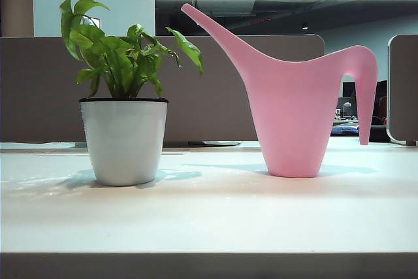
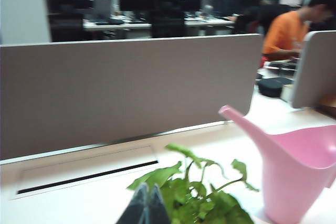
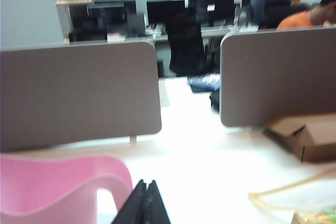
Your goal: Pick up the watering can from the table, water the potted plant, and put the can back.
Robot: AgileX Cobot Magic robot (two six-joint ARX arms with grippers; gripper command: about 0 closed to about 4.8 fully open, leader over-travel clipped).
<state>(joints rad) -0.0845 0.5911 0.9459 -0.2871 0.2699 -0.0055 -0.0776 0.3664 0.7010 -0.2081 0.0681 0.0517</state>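
Note:
The pink watering can (image 1: 294, 115) stands upright on the white table (image 1: 209, 220), its spout reaching toward the potted plant (image 1: 123, 115) on its left. Neither gripper shows in the exterior view. Through the left wrist camera, my left gripper (image 2: 146, 188) is shut and empty, hovering beside the green leaves (image 2: 199, 195) with the can's spout (image 2: 247, 124) beyond. The right wrist camera shows my right gripper (image 3: 146, 184) shut and empty, just next to the can's arched handle (image 3: 113, 174).
Grey desk dividers (image 1: 222, 89) stand behind the table. A cable slot (image 2: 86, 177) runs along the table's back. A cardboard box (image 3: 310, 137) and a yellowish tube (image 3: 283, 195) lie on the table off to the can's handle side.

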